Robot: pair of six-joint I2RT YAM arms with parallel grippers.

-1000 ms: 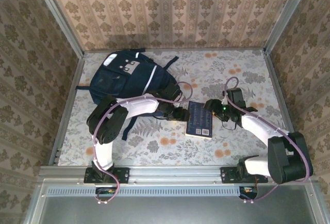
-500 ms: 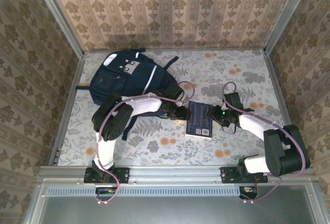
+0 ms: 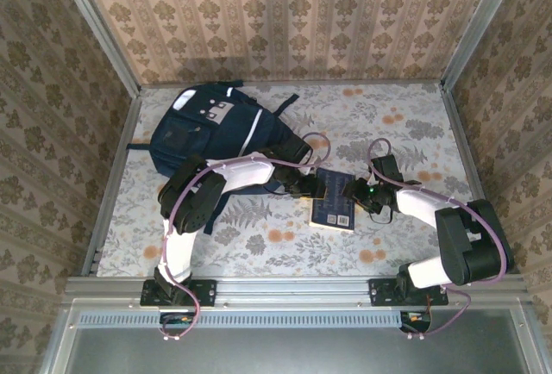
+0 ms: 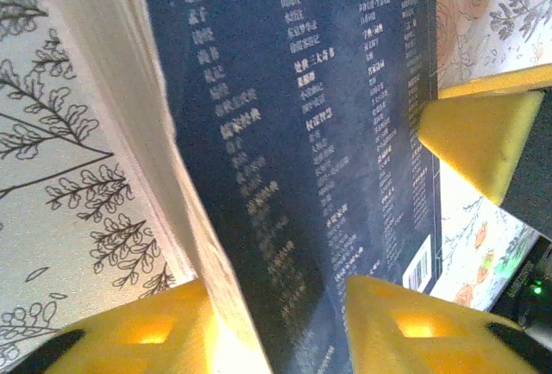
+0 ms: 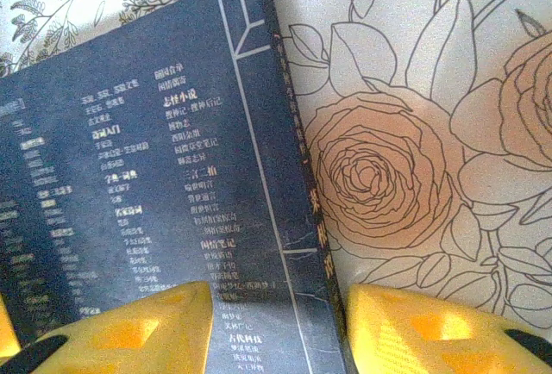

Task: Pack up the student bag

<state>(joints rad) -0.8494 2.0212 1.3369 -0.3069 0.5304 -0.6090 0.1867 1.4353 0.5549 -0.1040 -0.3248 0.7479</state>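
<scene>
We see the large navy-blue fabric student bag [image 3: 211, 133], with its white and grey patches, lying flat in the far-left corner of the desk [image 3: 259, 245], one strap trailing toward the far edge. The desk is covered by a pale cloth printed with flowers and ferns.

Near the middle of the desk, a little toward the right edge and well apart from the bag, lies a flat navy-blue book [image 3: 335, 206] with columns of small pale print on its cover. Both arms reach in toward it from opposite sides.

The left pincer [image 3: 316, 186] is at the book's left side. In the left wrist view the book [image 4: 328, 133] runs up from between the yellow fingers [image 4: 155, 327] of the left pincer [image 4: 274, 292]. One finger sits beside the white page edge and the other over the cover. We cannot tell whether they press on it.

The right pincer [image 3: 354, 191] is at the book's right side. In the right wrist view its yellow fingers [image 5: 147, 327] stand astride the spine of the book [image 5: 155, 176], one over the cover and one over the rose-patterned cloth. We cannot tell whether the right pincer [image 5: 280, 292] grips the book.
</scene>
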